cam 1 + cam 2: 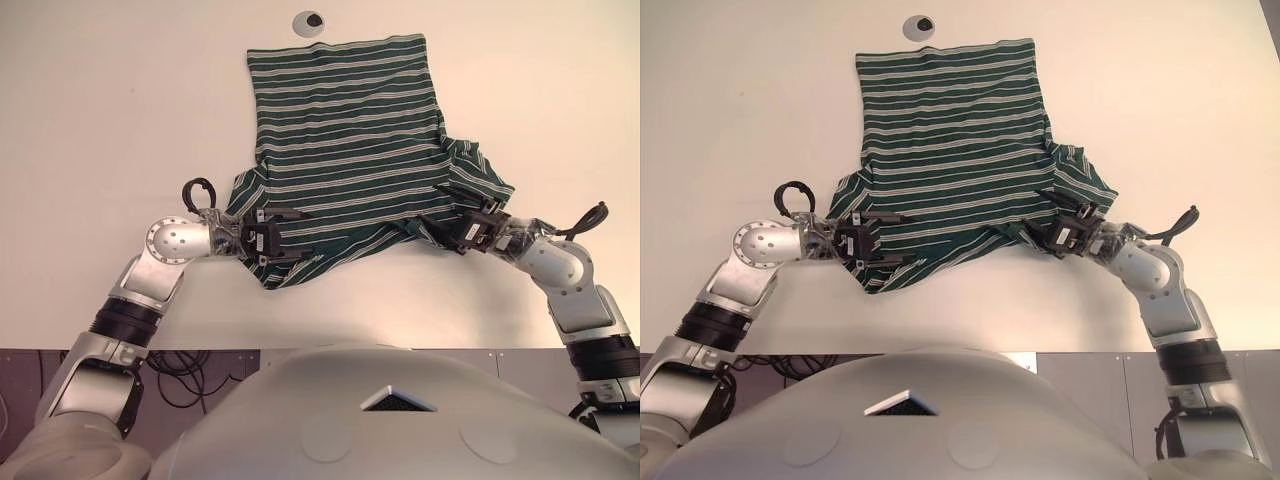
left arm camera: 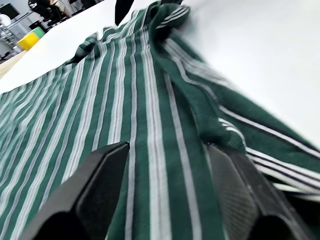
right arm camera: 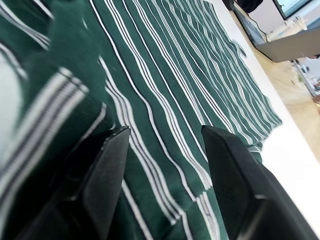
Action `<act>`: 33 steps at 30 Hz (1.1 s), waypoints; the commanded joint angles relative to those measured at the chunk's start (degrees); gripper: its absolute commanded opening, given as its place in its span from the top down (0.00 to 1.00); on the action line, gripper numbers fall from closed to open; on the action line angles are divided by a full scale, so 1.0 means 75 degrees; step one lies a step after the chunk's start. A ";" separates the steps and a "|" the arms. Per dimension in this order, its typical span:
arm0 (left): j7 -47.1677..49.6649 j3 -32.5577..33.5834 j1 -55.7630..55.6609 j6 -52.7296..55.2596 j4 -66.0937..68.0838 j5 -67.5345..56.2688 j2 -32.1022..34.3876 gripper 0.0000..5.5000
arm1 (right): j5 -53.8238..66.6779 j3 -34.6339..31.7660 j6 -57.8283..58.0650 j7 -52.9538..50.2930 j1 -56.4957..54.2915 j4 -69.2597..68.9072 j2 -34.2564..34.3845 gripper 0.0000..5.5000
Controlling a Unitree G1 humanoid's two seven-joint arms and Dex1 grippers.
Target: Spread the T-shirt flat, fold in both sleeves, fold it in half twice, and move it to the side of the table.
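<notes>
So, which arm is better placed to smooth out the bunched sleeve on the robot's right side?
Right: the right gripper hangs open at that sleeve; the left gripper is across the T-shirt.

A: What is that small round thing [image 1: 309, 22] past the T-shirt [image 1: 345, 130]?
B: Too small to tell. It has a dark spot.
A: And the shirt's near end?
B: It is bunched up, so folds hide its neck.

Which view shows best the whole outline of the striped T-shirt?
The left eye view: the whole T-shirt lies in frame, far hem to bunched near edge. The right eye view matches it. The wrist views give close striped cloth, no outline.
</notes>
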 commanded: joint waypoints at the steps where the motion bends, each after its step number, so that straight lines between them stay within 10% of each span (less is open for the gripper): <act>1: -0.0070 0.0019 0.0343 0.0148 -0.0437 0.0079 0.0215 0.48 | 0.0196 -0.0272 0.0117 0.0367 0.0440 -0.0248 -0.0438 0.52; 33: -0.0909 -0.0101 0.1604 0.0471 -0.0486 -0.0269 0.0735 0.48 | 0.1107 -0.1421 0.0295 0.2231 0.2427 -0.0676 -0.1720 0.52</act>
